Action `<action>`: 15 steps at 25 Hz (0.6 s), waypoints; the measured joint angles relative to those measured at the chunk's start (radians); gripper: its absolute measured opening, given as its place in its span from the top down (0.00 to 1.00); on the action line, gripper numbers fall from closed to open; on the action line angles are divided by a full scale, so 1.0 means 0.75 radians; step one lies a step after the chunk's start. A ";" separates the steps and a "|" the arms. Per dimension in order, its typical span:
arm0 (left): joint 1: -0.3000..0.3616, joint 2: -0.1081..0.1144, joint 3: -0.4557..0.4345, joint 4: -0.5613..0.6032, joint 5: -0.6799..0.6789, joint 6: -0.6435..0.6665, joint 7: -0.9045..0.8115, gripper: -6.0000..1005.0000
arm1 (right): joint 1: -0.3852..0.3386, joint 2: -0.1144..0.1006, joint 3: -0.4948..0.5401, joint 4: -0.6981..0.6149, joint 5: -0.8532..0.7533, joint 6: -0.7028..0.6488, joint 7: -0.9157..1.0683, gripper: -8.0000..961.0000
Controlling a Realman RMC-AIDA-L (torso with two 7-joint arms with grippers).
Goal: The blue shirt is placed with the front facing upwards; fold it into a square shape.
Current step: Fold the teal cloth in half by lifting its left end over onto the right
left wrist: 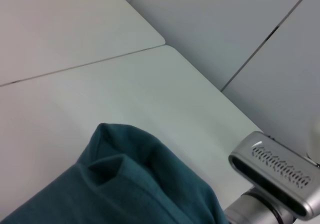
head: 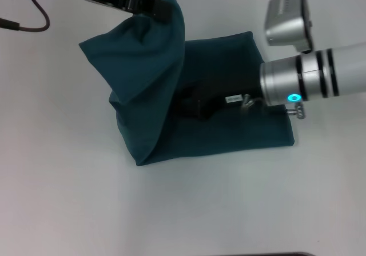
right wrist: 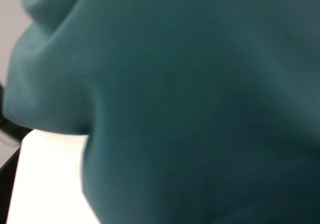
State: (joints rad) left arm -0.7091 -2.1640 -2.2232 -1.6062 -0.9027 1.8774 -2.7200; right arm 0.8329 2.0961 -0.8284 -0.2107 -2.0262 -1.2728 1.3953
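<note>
Teal cloth fills nearly the whole right wrist view: the blue shirt (right wrist: 190,104), soft matte cotton with rounded folds, over a strip of white table (right wrist: 45,184) at the lower left of that frame.

Head view: the shirt (head: 229,130) lies in the centre of the frame as a partly folded, roughly rectangular pad with straight edges at its right and lower sides. Its left portion is lifted off the surface and hangs in a draped sheet from the upper middle of the frame, with a pointed corner jutting toward the upper left.

Left gripper (head: 140,2): dark, at the top edge, clenched on the raised cloth.

Right gripper (head: 200,108): dark, low over the flat part of the shirt at centre frame; whether it is released or clenched cannot be told. Behind it runs the right arm (head: 309,79), a smooth silver cylinder with black bands and a lit cyan ring.

Table (head: 183,210): plain, smooth and white. A black cable (head: 34,16) curls at the upper left.

Left wrist view: a bunched fold of shirt (left wrist: 140,184) at the bottom, the table's far edge, and pale grey floor (left wrist: 225,24) crossed by thin seams beyond.
</note>
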 joint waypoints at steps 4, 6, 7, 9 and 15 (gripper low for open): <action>-0.001 0.000 0.025 0.008 -0.001 -0.020 -0.009 0.90 | -0.110 -0.008 0.000 -0.136 0.013 -0.046 0.084 0.62; -0.006 0.002 0.047 0.011 0.008 -0.023 -0.015 0.90 | -0.171 -0.011 0.001 -0.225 0.020 -0.078 0.135 0.62; -0.010 0.003 0.053 0.016 0.017 -0.025 -0.016 0.90 | -0.200 -0.012 0.002 -0.273 0.025 -0.091 0.157 0.62; -0.017 0.005 0.054 0.030 0.028 -0.029 -0.017 0.90 | -0.248 -0.014 0.002 -0.351 0.034 -0.117 0.196 0.62; -0.035 0.008 0.056 0.057 0.036 -0.040 -0.030 0.90 | -0.347 -0.027 0.002 -0.507 0.035 -0.151 0.294 0.62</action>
State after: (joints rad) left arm -0.7353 -2.1583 -2.1809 -1.5634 -0.8757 1.8476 -2.7422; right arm 0.5728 2.0756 -0.8267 -0.5909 -2.0001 -1.3860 1.6159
